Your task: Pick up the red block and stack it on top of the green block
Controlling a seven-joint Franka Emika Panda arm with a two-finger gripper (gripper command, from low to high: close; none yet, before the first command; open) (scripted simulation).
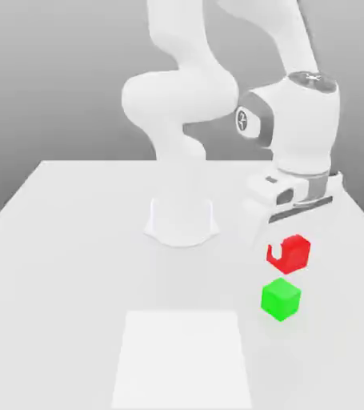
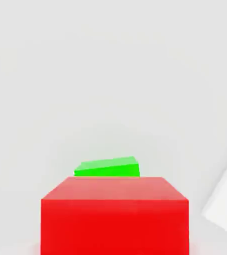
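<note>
The red block (image 1: pixel 295 258) is gripped between the closed fingers of the claw (image 1: pixel 287 249), presumably so that its flat top stays level for stacking, while the green block (image 1: pixel 281 299) is left free nearby as the intended support.

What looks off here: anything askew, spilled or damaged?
Nothing spilled or damaged that I can see. The red block is gripped by the fingers, one covering part of its face, so the notch there isn't damage. The green block sits intact on the table.
</note>
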